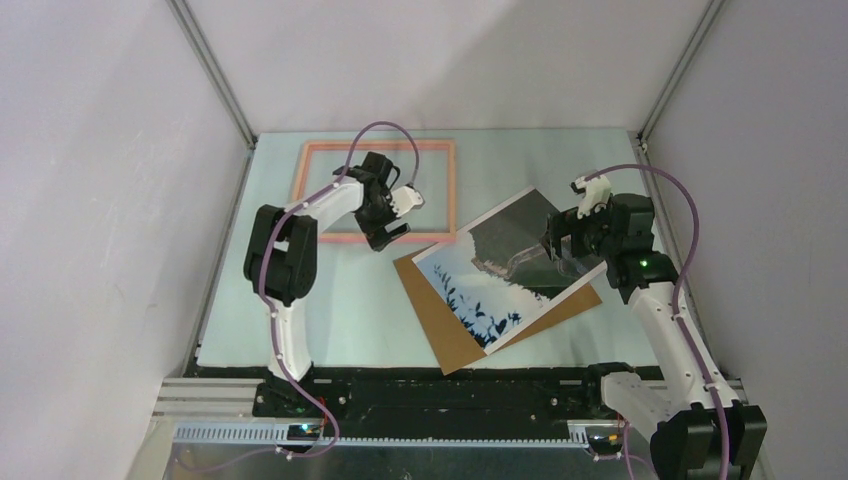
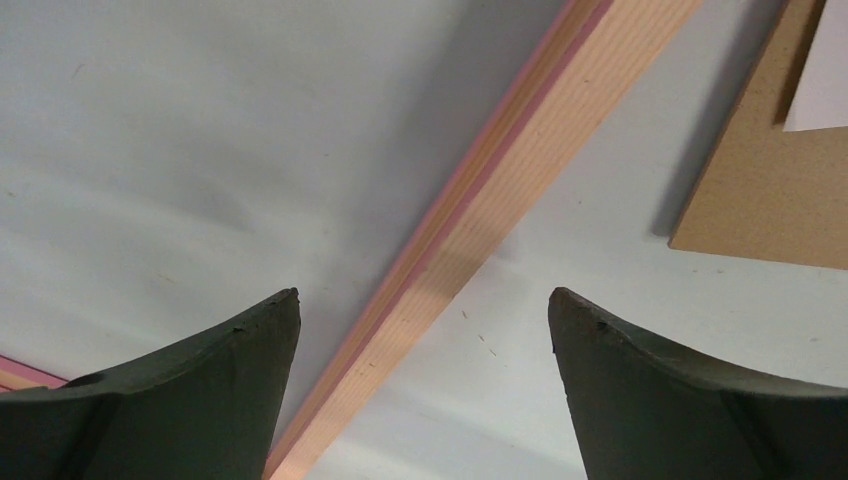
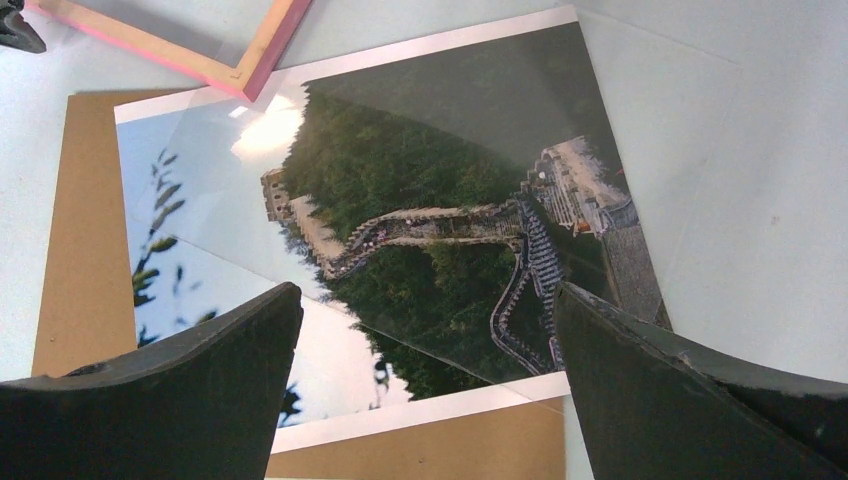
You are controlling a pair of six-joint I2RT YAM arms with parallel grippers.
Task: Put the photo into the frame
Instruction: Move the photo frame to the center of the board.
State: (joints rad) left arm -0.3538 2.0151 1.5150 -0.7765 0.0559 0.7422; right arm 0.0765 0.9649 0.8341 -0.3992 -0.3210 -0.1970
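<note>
The fingers (image 2: 200, 370) of the left gripper (image 1: 403, 216) are spread wide and hold nothing. In its wrist view they stand either side of one salmon-pink and bare-wood rail of the frame (image 2: 500, 190), which runs diagonally between them, though whether they touch it cannot be told. From above, the frame (image 1: 375, 147) lies flat at the upper left of the pale table (image 1: 350, 310), this gripper over its lower right rail. The right gripper (image 1: 556, 246) is likewise fully parted and empty, poised over the dark hill half of the photo (image 3: 430, 180). The photo (image 1: 500, 270) lies tilted at centre right on the brown backing board (image 1: 455, 340) — outside the frame, its upper left edge meeting the frame's lower right corner (image 3: 255, 55).
</note>
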